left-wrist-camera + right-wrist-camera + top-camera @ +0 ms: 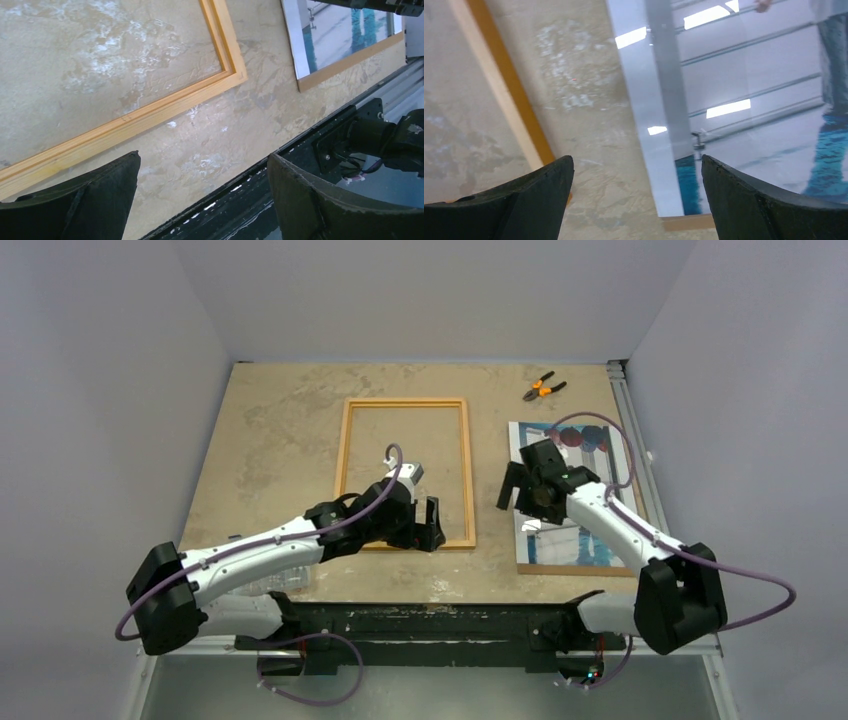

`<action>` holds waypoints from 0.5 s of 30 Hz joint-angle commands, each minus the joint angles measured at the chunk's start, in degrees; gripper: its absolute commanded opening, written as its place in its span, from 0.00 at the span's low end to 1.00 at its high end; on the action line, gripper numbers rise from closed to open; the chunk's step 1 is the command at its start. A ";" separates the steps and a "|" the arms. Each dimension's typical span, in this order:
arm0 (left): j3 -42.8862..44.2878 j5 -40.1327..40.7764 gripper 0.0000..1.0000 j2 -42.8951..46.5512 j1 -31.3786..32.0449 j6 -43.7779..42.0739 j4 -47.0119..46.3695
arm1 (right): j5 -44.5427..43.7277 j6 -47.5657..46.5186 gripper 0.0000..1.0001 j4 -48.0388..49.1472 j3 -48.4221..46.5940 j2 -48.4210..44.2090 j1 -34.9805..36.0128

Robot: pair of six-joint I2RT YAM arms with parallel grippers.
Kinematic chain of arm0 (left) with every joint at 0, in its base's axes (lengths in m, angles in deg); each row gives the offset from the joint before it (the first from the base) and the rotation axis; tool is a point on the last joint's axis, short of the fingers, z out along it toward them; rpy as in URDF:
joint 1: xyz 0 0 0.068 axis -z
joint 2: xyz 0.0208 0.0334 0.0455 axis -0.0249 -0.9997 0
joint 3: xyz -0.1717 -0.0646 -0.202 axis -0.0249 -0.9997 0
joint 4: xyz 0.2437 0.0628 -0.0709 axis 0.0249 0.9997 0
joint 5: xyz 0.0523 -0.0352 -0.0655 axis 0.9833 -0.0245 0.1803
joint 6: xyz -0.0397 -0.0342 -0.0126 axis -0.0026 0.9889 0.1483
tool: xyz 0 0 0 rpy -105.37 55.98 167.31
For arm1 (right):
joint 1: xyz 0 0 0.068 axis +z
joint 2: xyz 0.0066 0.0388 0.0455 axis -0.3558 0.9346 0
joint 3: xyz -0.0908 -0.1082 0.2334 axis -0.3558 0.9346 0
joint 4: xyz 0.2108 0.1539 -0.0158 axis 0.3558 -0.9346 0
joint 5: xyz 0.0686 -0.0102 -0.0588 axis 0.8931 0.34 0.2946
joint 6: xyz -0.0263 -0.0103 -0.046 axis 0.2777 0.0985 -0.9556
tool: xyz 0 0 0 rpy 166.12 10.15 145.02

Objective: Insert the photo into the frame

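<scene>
The frame (405, 401) with its thin orange border lies flat at the table's middle; its near right corner shows in the left wrist view (235, 75), and one side shows in the right wrist view (509, 85). The glossy photo (555, 540) lies to its right on a brown backing board (570, 569). My left gripper (430, 523) is open and empty above the frame's near edge, left of its near right corner (203, 156). My right gripper (515, 485) is open and empty above the photo's left edge (636, 158). The photo also shows in both wrist views (749, 100) (340, 35).
Orange-handled pliers (543, 388) lie at the far right of the table. A strip of the board shows under the photo's near edge (686, 221) (350, 62). A metal rail (625, 410) runs along the table's right edge, and a black bar (440, 625) along its near edge.
</scene>
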 commanded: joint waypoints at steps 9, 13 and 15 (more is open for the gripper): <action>0.22 -9.05 0.95 -4.93 0.76 2.69 -11.23 | 6.45 -4.79 0.95 0.25 6.30 1.33 -15.21; 0.21 -8.95 0.95 -4.91 0.84 2.63 -11.13 | 7.48 -5.37 0.93 1.81 6.75 4.28 -15.10; 0.20 -8.88 0.95 -4.79 0.84 2.52 -11.06 | 9.45 -5.28 0.92 2.42 6.97 4.97 -14.98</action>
